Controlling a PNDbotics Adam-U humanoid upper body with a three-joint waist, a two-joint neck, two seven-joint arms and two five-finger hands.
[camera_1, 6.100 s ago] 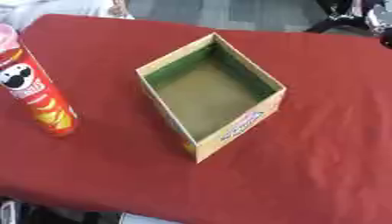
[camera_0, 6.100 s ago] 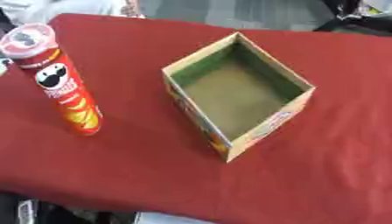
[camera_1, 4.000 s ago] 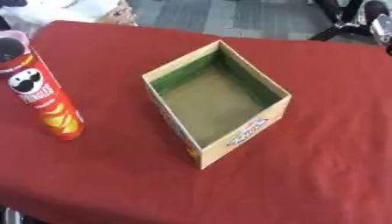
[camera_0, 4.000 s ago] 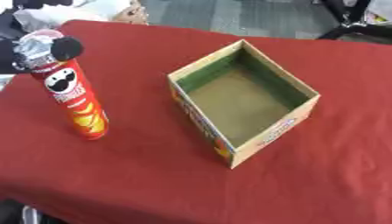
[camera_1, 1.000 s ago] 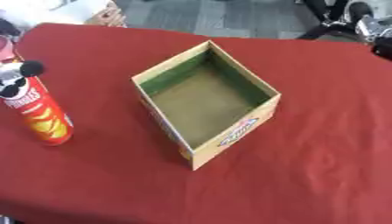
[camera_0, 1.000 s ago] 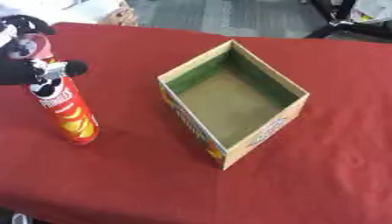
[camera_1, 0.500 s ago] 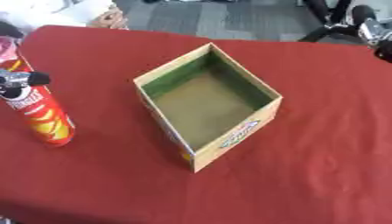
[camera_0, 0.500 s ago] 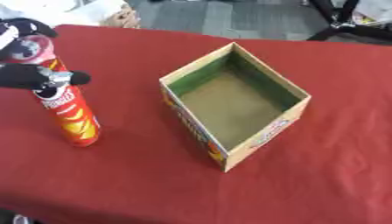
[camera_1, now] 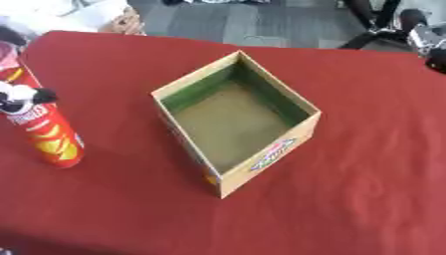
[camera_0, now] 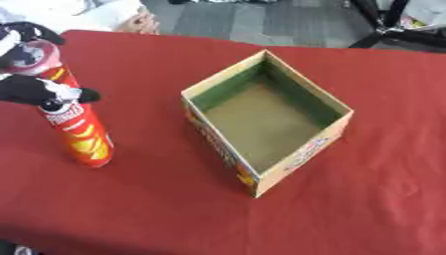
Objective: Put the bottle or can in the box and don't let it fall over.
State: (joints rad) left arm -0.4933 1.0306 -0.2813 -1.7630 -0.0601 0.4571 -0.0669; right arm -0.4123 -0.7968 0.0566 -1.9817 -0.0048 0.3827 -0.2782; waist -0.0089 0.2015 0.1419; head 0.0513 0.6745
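Note:
A tall red crisps can (camera_0: 83, 139) stands upright on the red tablecloth (camera_0: 157, 209) at the left. My left hand (camera_0: 31, 89) comes in from the left edge, and its black fingers are curled round the can's upper part, just under the lid. An open cardboard box (camera_0: 305, 84) with a green inner wall and a brown floor sits in the middle, a short way right of the can, with nothing inside. My right hand shows only in the right eye view, at its upper right edge.
The table's far edge runs along the top, with white things (camera_0: 96, 12) beyond its left end and black stand legs (camera_0: 383, 20) beyond its right. Bare red cloth lies in front of the box and to its right.
My left hand has come down to the can and curled round it. The can and box stand where they were.

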